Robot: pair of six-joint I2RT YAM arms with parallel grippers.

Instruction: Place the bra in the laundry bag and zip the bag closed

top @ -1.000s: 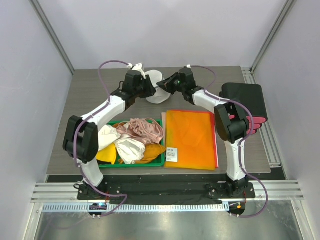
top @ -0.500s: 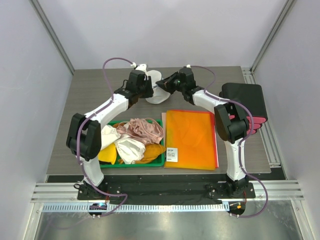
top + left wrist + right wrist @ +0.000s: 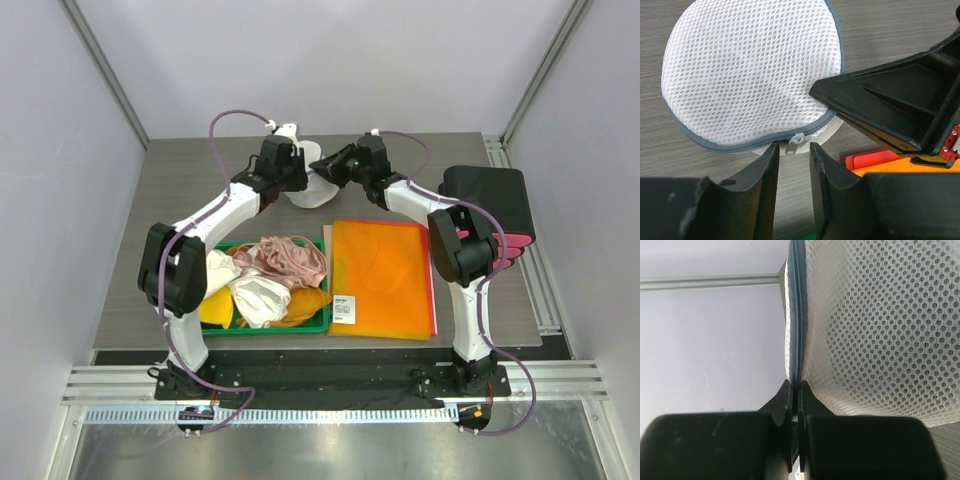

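The laundry bag, a white mesh dome with a grey zipper rim, lies at the far middle of the table between both grippers. In the left wrist view the laundry bag fills the top, and its white zipper pull hangs just at the tips of my left gripper, whose jaws stand a little apart and do not clamp it. My right gripper is shut on the bag's zipper rim and holds that edge lifted. The black bra does not show in any view.
A green tray at the near left holds a pink garment, a white bra and a yellow one. An orange folder lies right of it. A black object sits at the right edge.
My left gripper has moved a little right and farther back, closer to the bag. The right gripper has kept its hold on the rim.
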